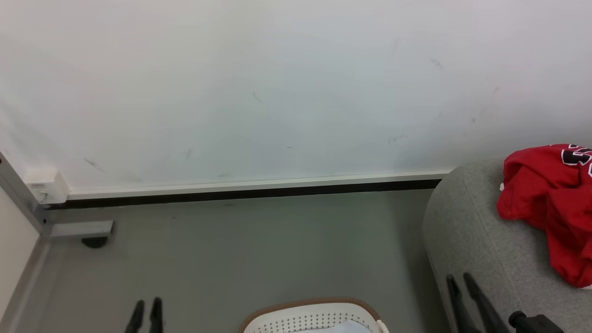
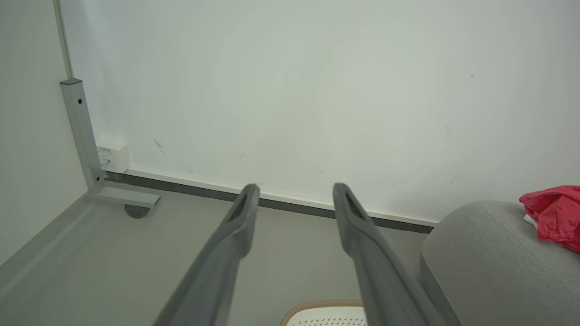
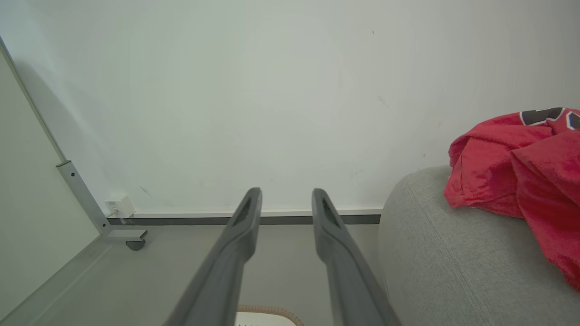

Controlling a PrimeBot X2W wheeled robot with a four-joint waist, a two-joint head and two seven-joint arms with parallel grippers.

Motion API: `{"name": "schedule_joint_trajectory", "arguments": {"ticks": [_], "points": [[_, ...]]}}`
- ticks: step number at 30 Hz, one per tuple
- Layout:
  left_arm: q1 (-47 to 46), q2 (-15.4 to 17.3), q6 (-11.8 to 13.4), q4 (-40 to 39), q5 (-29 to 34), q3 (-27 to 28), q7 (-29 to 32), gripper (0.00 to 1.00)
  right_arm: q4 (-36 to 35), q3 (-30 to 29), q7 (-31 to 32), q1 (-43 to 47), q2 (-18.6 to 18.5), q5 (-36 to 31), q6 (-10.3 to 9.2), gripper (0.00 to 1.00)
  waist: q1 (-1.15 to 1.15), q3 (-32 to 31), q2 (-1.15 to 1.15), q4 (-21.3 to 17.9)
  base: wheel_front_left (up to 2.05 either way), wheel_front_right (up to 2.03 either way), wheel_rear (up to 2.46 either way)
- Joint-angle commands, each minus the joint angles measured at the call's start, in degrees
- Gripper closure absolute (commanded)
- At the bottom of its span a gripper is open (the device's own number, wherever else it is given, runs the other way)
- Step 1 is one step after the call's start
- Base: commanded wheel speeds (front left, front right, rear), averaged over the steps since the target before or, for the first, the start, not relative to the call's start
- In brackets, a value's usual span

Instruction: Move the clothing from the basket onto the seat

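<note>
A scuffed white wall (image 1: 277, 92) meets a grey floor (image 1: 231, 249) along a dark skirting strip (image 1: 240, 194).

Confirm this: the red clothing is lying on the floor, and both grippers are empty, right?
No: the head view shows the red clothing lying on the grey seat, not the floor. The left gripper and right gripper are indeed empty.

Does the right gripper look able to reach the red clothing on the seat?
Probably yes: the right gripper is beside the seat, jaws apart and empty, nothing between it and the clothing.
</note>
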Motion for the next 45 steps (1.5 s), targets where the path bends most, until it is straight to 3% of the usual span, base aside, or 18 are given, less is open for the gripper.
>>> {"name": "schedule_joint_trajectory", "arguments": {"ticks": [1, 22, 45], "points": [[-0.5, 0.1, 0.0, 0.0, -0.7, 0.3, 0.3, 1.00, -0.5, -0.1, 0.1, -0.2, 0.0, 0.7, 0.00, 1.00, 0.00, 0.0, 0.00, 0.0, 0.00, 0.00, 0.00], [-4.1, 0.1, 0.1, 0.9, -21.5, 1.1, 6.1, 1.00, -0.4, -3.9, 5.3, -2.0, -0.3, 21.2, -0.02, 1.00, 0.00, 0.6, 0.00, 0.7, 0.00, 0.00, 0.00], [-6.9, 0.1, 0.6, 1.3, -39.3, 1.7, 11.0, 1.00, -0.4, -6.9, 9.7, -3.6, -0.5, 38.5, -0.04, 1.00, 0.00, 1.3, 0.00, 1.4, 0.00, 0.00, 0.00]]}}
